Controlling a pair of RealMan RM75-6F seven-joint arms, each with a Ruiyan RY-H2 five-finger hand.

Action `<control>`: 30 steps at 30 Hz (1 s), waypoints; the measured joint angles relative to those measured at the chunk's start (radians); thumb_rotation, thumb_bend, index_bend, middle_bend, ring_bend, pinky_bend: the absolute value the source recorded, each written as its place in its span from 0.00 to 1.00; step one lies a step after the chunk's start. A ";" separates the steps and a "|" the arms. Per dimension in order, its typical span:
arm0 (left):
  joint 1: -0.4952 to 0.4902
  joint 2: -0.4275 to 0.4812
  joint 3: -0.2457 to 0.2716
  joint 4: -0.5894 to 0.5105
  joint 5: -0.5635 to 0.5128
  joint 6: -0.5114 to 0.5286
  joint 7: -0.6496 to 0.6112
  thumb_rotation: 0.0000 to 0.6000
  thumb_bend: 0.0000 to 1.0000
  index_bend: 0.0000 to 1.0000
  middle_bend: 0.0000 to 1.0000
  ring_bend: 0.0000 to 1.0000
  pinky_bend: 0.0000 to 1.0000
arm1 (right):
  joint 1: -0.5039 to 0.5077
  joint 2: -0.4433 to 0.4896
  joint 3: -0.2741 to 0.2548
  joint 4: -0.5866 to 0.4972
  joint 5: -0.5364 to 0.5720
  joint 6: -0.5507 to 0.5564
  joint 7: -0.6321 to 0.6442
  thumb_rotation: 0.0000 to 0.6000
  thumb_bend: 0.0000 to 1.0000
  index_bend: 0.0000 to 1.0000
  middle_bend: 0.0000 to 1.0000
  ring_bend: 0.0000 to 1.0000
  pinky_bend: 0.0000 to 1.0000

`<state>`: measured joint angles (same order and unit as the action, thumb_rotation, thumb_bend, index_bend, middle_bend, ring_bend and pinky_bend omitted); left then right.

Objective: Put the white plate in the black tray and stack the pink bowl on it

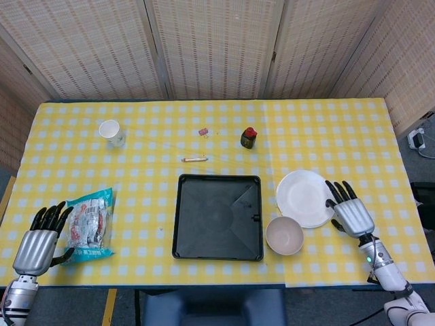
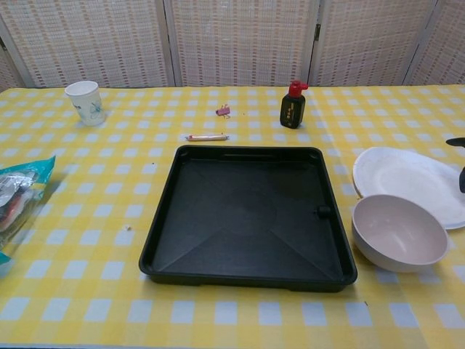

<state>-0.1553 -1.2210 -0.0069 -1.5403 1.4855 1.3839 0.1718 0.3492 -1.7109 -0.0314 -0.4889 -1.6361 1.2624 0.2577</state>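
- White plate [image 1: 305, 197] lies right of the black tray [image 1: 218, 216], with the pink bowl [image 1: 284, 235] at its near edge.
- Right hand [image 1: 349, 213], fingers spread and empty, sits at the plate's right rim.
- Left hand [image 1: 42, 242], empty with fingers apart, rests beside a snack bag [image 1: 89, 224].
- Yellow checked tablecloth [image 1: 340, 136]; wicker screens [image 1: 217, 47] behind.

Cloth [image 1: 326, 136] yellow/white check. Tray [image 1: 217, 217] black, plate [image 1: 304, 197] white, bowl [image 1: 284, 235] pink. My hands: silver backs, black fingers, left [image 1: 39, 243] and right [image 1: 349, 212]. Bottle [image 1: 249, 138] at 12 o'clock of tray: black, red cap. Cup [image 1: 111, 132] white, bluish print. Packet [image 1: 88, 225] teal with red/white. Screens [image 1: 217, 47] beige weave.
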 measured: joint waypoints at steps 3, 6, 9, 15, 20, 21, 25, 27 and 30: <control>0.000 -0.001 0.000 0.000 -0.001 -0.001 0.002 1.00 0.26 0.00 0.00 0.03 0.01 | 0.003 -0.007 -0.004 0.009 0.000 -0.001 0.001 1.00 0.29 0.45 0.00 0.05 0.04; 0.000 -0.002 0.001 0.000 -0.001 -0.002 0.004 1.00 0.26 0.00 0.00 0.03 0.01 | 0.007 -0.015 -0.007 0.016 0.000 -0.003 0.002 1.00 0.29 0.45 0.00 0.05 0.04; 0.000 -0.001 0.001 -0.001 -0.001 -0.002 0.003 1.00 0.27 0.00 0.00 0.03 0.01 | 0.012 -0.023 -0.008 0.022 0.000 -0.004 0.003 1.00 0.30 0.46 0.00 0.05 0.04; 0.000 0.001 0.001 -0.001 -0.001 -0.001 -0.001 1.00 0.27 0.00 0.00 0.03 0.01 | 0.027 -0.039 -0.009 0.033 0.001 -0.011 0.008 1.00 0.40 0.48 0.00 0.06 0.04; 0.001 0.002 0.003 -0.002 0.001 -0.001 -0.002 1.00 0.27 0.00 0.00 0.03 0.01 | 0.039 -0.049 -0.012 0.040 -0.001 -0.017 0.007 1.00 0.46 0.50 0.00 0.06 0.04; 0.001 0.002 0.002 -0.001 0.000 -0.001 0.000 1.00 0.27 0.00 0.00 0.03 0.01 | 0.042 -0.051 -0.012 0.040 -0.001 -0.019 0.008 1.00 0.47 0.51 0.00 0.06 0.04; 0.002 0.000 0.000 0.000 -0.005 0.000 0.004 1.00 0.27 0.00 0.00 0.03 0.01 | 0.049 -0.057 -0.014 0.045 -0.002 -0.023 0.009 1.00 0.48 0.53 0.00 0.07 0.04; 0.002 -0.001 0.000 0.001 -0.005 0.001 0.004 1.00 0.27 0.00 0.00 0.03 0.01 | 0.050 -0.059 -0.015 0.046 -0.002 -0.022 0.009 1.00 0.48 0.54 0.01 0.07 0.04; 0.003 0.000 0.000 0.001 -0.004 0.003 0.004 1.00 0.27 0.00 0.00 0.03 0.01 | 0.051 -0.062 -0.015 0.048 -0.002 -0.013 0.011 1.00 0.49 0.57 0.03 0.09 0.04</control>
<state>-0.1525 -1.2209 -0.0069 -1.5397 1.4813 1.3871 0.1754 0.3999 -1.7729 -0.0460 -0.4410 -1.6380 1.2492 0.2691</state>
